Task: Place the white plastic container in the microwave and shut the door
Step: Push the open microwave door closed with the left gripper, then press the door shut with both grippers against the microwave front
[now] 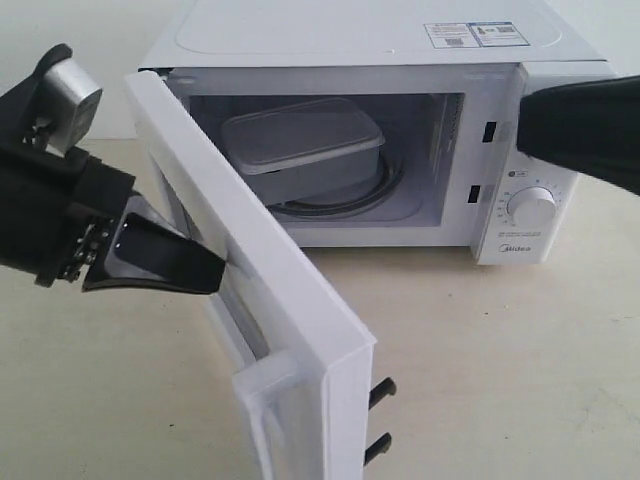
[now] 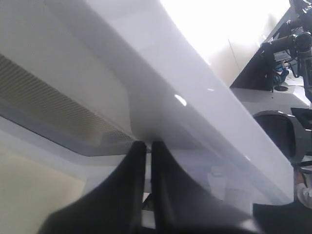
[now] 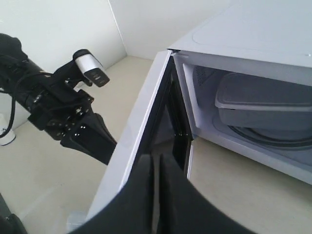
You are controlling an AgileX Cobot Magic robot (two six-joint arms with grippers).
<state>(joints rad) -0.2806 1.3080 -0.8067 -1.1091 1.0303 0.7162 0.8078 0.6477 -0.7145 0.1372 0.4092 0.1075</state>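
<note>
The white plastic container (image 1: pixel 305 145) sits lidded on the glass turntable inside the microwave (image 1: pixel 380 40); the right wrist view also shows the container (image 3: pixel 265 97). The door (image 1: pixel 260 240) stands about half open, swung out toward the front left. My left gripper (image 1: pixel 215 272) is shut and empty, its tips against the door's outer face, beside the dark window. In the left wrist view the left gripper (image 2: pixel 145 144) touches the door (image 2: pixel 195 122). My right gripper (image 3: pixel 157 158) is shut and empty, hanging in front of the microwave's right side, clear of the door (image 3: pixel 139 131).
The door's bar handle (image 1: pixel 270 400) points to the left and its two black latch hooks (image 1: pixel 380 390) point to the right. A round knob (image 1: pixel 532 207) sits on the control panel, partly behind my right arm (image 1: pixel 585 130). The microwave stands on a beige tabletop (image 1: pixel 500 370).
</note>
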